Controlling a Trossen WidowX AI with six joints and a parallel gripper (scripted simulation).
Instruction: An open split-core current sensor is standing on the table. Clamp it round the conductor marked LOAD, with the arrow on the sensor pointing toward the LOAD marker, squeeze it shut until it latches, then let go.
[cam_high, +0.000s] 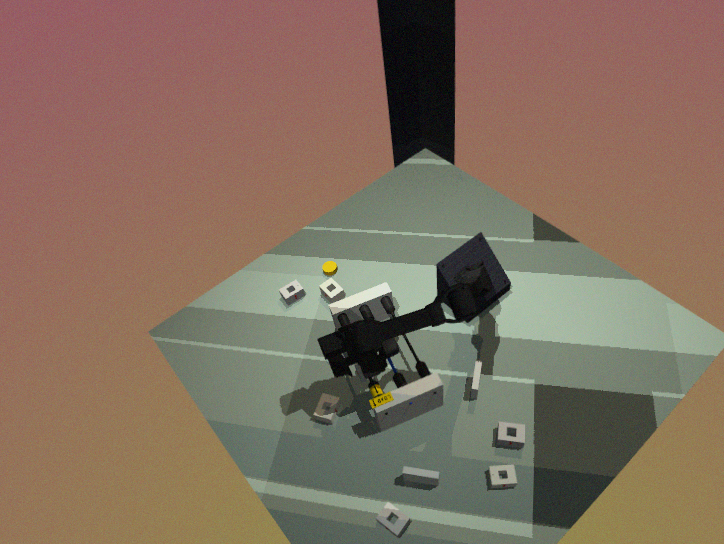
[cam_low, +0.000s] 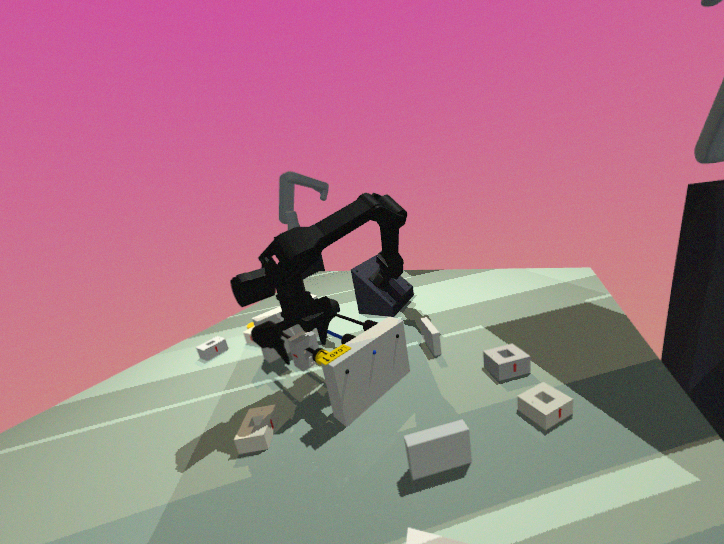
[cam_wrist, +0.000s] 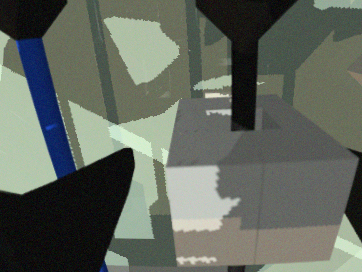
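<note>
The sensor (cam_low: 307, 340) (cam_wrist: 215, 145), a grey-white block with a square window, sits round the black LOAD conductor (cam_wrist: 244, 75), which runs into its window. Its halves meet at a thin seam in the wrist view, with no gap visible there. Whether it is latched cannot be told. A red mark shows on its side in the exterior view, but its direction is too small to read. The yellow LOAD marker (cam_high: 381, 400) (cam_low: 336, 353) is at the conductor's end by the front block. My gripper (cam_low: 305, 352) (cam_wrist: 225, 154) is open, its fingers spread on either side of the sensor, with a gap at the left finger.
A blue conductor (cam_wrist: 45, 105) (cam_high: 391, 366) runs beside the sensor, with another black conductor (cam_high: 412, 348) beyond it. They span the rear block (cam_high: 364, 299) and front block (cam_high: 409, 406) (cam_low: 371, 374). Several windowed blocks, two pale slabs (cam_high: 420, 475) (cam_high: 475, 380) and a yellow disc (cam_high: 330, 267) stand around.
</note>
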